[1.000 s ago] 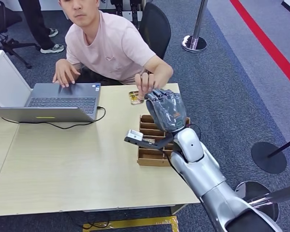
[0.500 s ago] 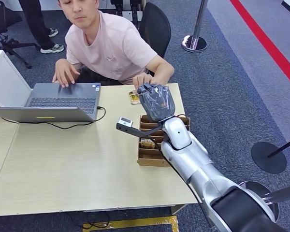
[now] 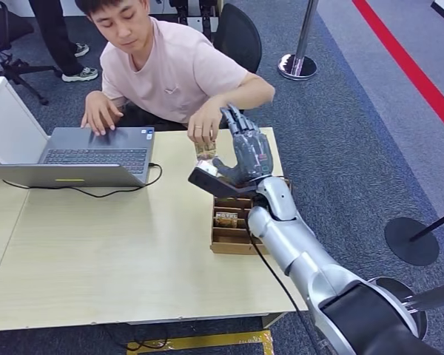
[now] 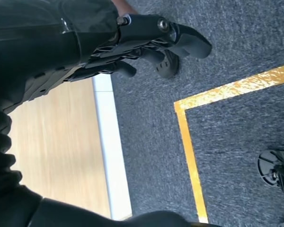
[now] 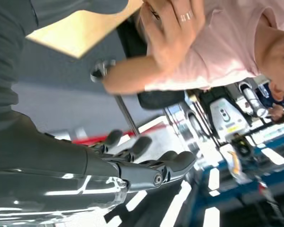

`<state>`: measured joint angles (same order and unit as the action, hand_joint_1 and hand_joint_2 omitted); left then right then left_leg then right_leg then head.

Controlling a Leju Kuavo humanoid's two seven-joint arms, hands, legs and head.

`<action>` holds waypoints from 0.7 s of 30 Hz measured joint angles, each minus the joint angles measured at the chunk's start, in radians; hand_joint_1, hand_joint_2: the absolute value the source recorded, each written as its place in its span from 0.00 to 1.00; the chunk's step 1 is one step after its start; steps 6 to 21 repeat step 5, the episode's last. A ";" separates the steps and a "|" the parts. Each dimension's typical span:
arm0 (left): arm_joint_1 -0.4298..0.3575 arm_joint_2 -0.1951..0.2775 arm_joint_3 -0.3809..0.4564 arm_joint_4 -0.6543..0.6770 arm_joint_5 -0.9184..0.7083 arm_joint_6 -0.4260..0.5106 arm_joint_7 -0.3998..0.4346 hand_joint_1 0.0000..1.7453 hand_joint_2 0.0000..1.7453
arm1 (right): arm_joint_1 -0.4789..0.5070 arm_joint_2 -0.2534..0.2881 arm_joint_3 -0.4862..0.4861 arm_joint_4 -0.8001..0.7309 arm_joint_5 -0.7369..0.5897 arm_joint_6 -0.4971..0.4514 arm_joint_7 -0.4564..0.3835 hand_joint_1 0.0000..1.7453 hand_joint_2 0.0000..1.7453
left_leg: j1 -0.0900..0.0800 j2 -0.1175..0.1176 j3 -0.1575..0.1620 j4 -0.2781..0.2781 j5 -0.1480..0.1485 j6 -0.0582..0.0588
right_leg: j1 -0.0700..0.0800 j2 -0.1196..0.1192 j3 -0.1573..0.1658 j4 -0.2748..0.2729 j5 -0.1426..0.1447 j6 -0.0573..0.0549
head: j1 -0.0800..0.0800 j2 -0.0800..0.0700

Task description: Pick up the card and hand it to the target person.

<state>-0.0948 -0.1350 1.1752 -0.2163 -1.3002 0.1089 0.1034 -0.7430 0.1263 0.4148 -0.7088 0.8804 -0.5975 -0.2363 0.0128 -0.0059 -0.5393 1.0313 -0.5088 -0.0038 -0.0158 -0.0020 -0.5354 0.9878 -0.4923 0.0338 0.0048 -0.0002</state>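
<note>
**The card is in the person's hand**

While the person (image 3: 169,63) in the pink shirt leans over the far side of the table (image 3: 97,251), we see our right hand (image 3: 246,148) raised above the table's right end. Its fingers (image 3: 235,118) are spread apart and point up, and we see nothing held in them. In the right wrist view the same hand (image 5: 133,163) shows straight, open fingers with nothing between them.

The card (image 3: 205,150) is just beside our right hand, on the side toward the person. The person's hand (image 3: 202,126) pinches it from above, and the card hangs down over the table. We cannot tell if our hand touches the card. In the right wrist view the person's hand (image 5: 171,30) is close in front of us and wears a ring.

A brown cardboard box (image 3: 231,225) with several slots sits on the table under our right arm. A small card-like thing lies in one of its slots.

The person's other hand rests on an open grey laptop (image 3: 97,151) at the table's left part. A black cable (image 3: 113,191) runs from it across the table.

Our left hand (image 4: 151,42) hangs low beside the table edge, above grey carpet with a yellow line (image 4: 190,151). Its fingers are stretched out and hold nothing.
</note>
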 joint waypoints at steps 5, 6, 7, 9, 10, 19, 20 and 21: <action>0.000 0.000 0.001 0.000 0.009 -0.001 0.006 0.00 0.00 | 0.012 -0.001 -0.109 -0.055 -0.314 0.123 -0.078 0.00 1.00 | 0.000 0.000 0.000 0.000 0.000 0.000 | 0.000 0.000 0.000 0.000 0.000 0.000 | 0.000 0.000; 0.000 0.000 0.001 0.000 0.009 -0.001 0.006 0.00 0.00 | 0.012 -0.001 -0.109 -0.055 -0.314 0.123 -0.078 0.00 1.00 | 0.000 0.000 0.000 0.000 0.000 0.000 | 0.000 0.000 0.000 0.000 0.000 0.000 | 0.000 0.000; 0.000 0.000 0.001 0.000 0.009 -0.001 0.006 0.00 0.00 | 0.012 -0.001 -0.109 -0.055 -0.314 0.123 -0.078 0.00 1.00 | 0.000 0.000 0.000 0.000 0.000 0.000 | 0.000 0.000 0.000 0.000 0.000 0.000 | 0.000 0.000; 0.000 0.000 0.001 0.000 0.009 -0.001 0.006 0.00 0.00 | 0.012 -0.001 -0.109 -0.055 -0.314 0.123 -0.078 0.00 1.00 | 0.000 0.000 0.000 0.000 0.000 0.000 | 0.000 0.000 0.000 0.000 0.000 0.000 | 0.000 0.000; 0.000 0.000 0.001 0.000 0.009 -0.001 0.006 0.00 0.00 | 0.012 -0.001 -0.109 -0.055 -0.314 0.123 -0.078 0.00 1.00 | 0.000 0.000 0.000 0.000 0.000 0.000 | 0.000 0.000 0.000 0.000 0.000 0.000 | 0.000 0.000; 0.000 0.000 0.001 0.000 0.009 -0.001 0.006 0.00 0.00 | 0.012 -0.001 -0.109 -0.055 -0.314 0.123 -0.078 0.00 1.00 | 0.000 0.000 0.000 0.000 0.000 0.000 | 0.000 0.000 0.000 0.000 0.000 0.000 | 0.000 0.000; 0.000 0.000 0.001 0.000 0.009 -0.001 0.006 0.00 0.00 | 0.012 -0.001 -0.109 -0.055 -0.314 0.123 -0.078 0.00 1.00 | 0.000 0.000 0.000 0.000 0.000 0.000 | 0.000 0.000 0.000 0.000 0.000 0.000 | 0.000 0.000; 0.000 0.000 0.001 0.000 0.009 -0.001 0.006 0.00 0.00 | 0.012 -0.001 -0.109 -0.055 -0.314 0.123 -0.078 0.00 1.00 | 0.000 0.000 0.000 0.000 0.000 0.000 | 0.000 0.000 0.000 0.000 0.000 0.000 | 0.000 0.000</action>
